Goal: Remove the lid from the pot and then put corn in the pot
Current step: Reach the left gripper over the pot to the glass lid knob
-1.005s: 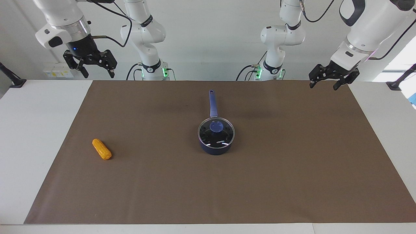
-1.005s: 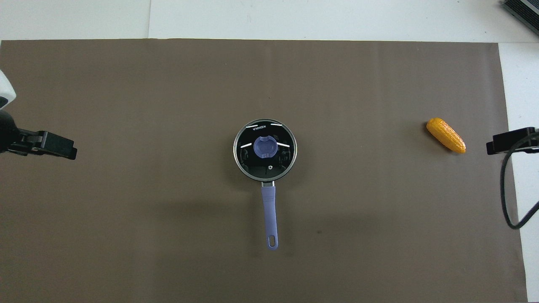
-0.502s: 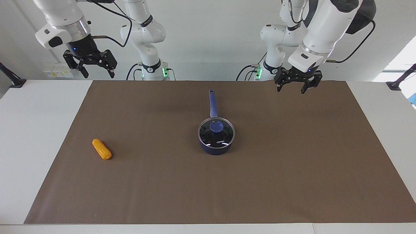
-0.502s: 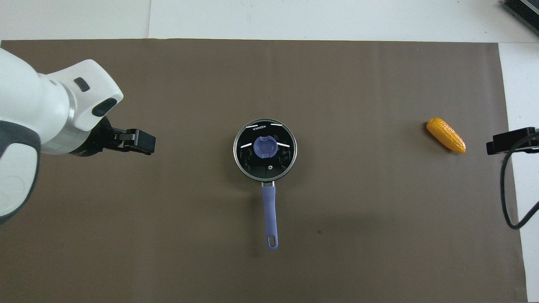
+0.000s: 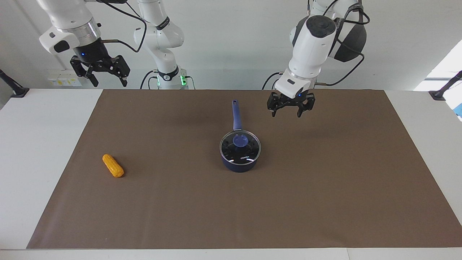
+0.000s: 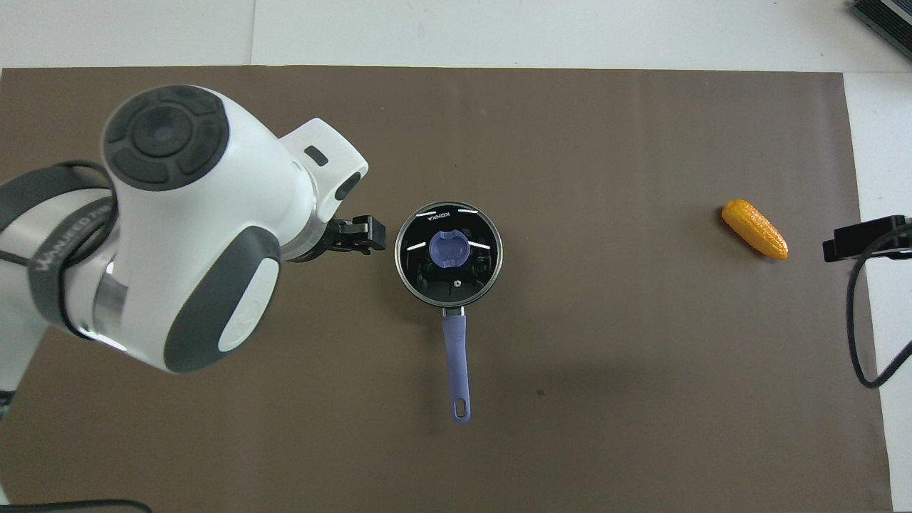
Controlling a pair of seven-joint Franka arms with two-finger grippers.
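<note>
The pot [image 5: 239,159] sits mid-table on the brown mat [image 5: 325,180], its long handle pointing straight toward the robots. The lid [image 5: 240,146] rests on it, small white lettering reading "KONKA" on the glass. The corn [image 5: 113,165] lies toward the right arm's end of the table, its long axis slanting. The left end effector [image 5: 290,109] hangs with fingers spread, empty, over the mat beside the pot's body. The right end effector [image 5: 102,75], also spread and empty, waits over the table's edge.

A brown mat [image 5: 325,173] covers most of the white table [image 5: 36,137].
</note>
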